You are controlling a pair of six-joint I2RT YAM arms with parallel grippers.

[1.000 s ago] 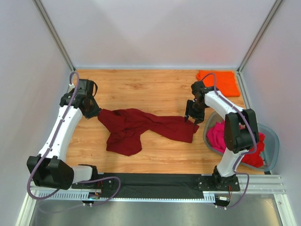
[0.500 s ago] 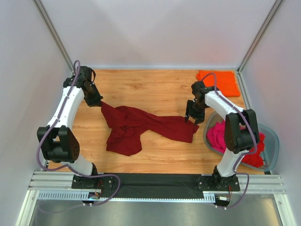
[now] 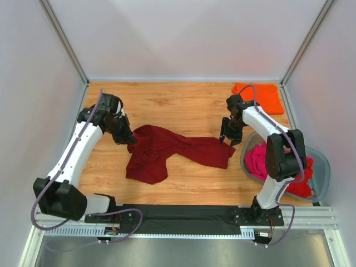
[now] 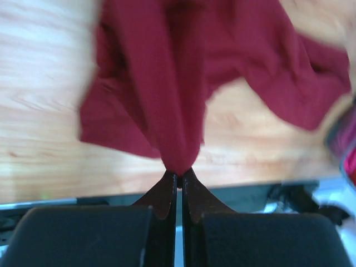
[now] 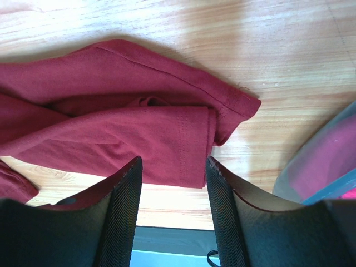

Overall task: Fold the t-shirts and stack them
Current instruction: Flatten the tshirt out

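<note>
On the wooden counter (image 3: 178, 105): dark maroon cloth t-shirt (image 3: 167, 150), crumpled, in the middle.
Grey plastic tub (image 3: 321, 167): at the right edge, pink t-shirt (image 3: 258, 158) and red t-shirt (image 3: 300, 189) inside.
Bright orange t-shirt (image 3: 261, 94): folded flat in the far right corner.
Left hand (image 4: 177, 175): pressed together, pinching the maroon shirt's left end.
Right hand (image 5: 173, 167): spread, over its right end.

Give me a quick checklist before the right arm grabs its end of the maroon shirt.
1. Grip: left fingers pinch the maroon shirt: ok.
2. Opening: right fingers apart, over the shirt's end: ok.
3. Right hold on cloth: not ok, nothing pinched.
4. Shirt flat: not ok, bunched and twisted.
5. Clearance: orange shirt lies apart in the far right corner: ok.
6. Height of right fingers above cloth: cannot tell.
</note>
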